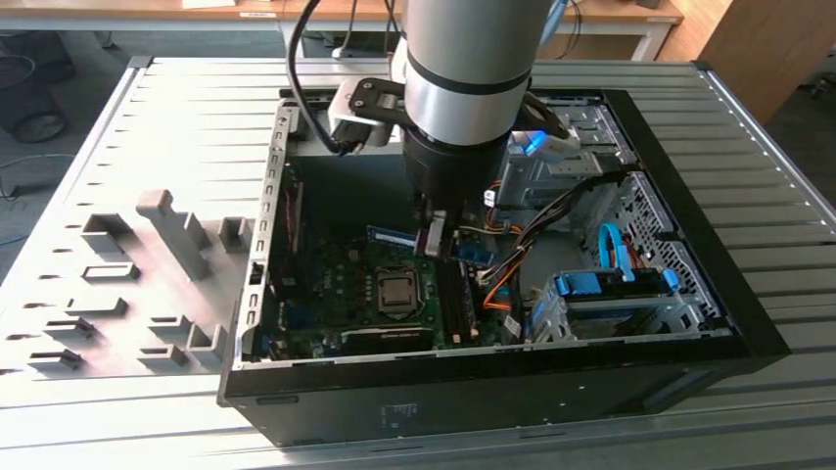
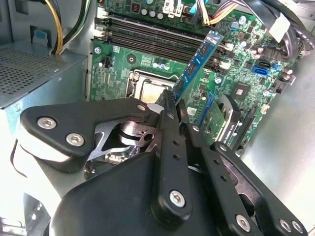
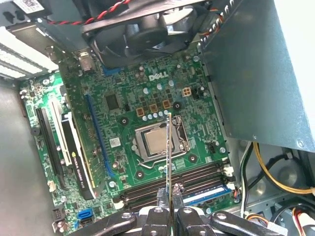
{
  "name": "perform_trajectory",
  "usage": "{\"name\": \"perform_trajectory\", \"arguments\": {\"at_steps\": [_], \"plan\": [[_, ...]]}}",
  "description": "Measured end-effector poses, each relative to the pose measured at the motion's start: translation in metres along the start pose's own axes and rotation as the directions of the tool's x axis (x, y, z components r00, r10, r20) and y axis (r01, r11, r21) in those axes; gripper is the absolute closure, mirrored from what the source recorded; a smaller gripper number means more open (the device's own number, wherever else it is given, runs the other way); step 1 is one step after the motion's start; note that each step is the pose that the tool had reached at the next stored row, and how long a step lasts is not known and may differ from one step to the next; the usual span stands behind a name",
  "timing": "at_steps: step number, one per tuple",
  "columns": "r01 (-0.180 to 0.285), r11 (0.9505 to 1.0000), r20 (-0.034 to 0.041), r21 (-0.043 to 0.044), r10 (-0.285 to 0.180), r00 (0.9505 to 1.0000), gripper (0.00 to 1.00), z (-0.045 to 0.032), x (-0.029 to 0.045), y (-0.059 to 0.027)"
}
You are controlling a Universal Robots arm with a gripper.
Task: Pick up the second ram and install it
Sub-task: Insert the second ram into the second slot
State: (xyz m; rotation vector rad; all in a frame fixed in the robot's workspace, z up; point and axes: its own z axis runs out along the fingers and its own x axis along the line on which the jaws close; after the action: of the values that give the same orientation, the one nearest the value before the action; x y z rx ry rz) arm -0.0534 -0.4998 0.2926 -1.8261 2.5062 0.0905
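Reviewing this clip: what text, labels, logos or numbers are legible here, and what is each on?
No text is quoted.
On the motherboard: white logo near the fan, a brand mark, left unquoted; other white markings too small.
On the ram in the gripper: blue label, print too small.
On the case front: sticker, blurred.

You have a green motherboard (image 3: 129,89), a blue-labelled memory stick (image 2: 197,65) in the black gripper (image 2: 174,102), and a ribbed grey table (image 1: 183,127) on the exterior view's left.
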Motion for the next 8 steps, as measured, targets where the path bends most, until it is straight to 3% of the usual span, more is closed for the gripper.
{"name": "perform_trajectory", "arguments": {"at_steps": [8], "plan": [[-0.045,0.999,0.0001,0.0032,0.045,0.999,0.86,0.0001,0.0,-0.0001]]}}
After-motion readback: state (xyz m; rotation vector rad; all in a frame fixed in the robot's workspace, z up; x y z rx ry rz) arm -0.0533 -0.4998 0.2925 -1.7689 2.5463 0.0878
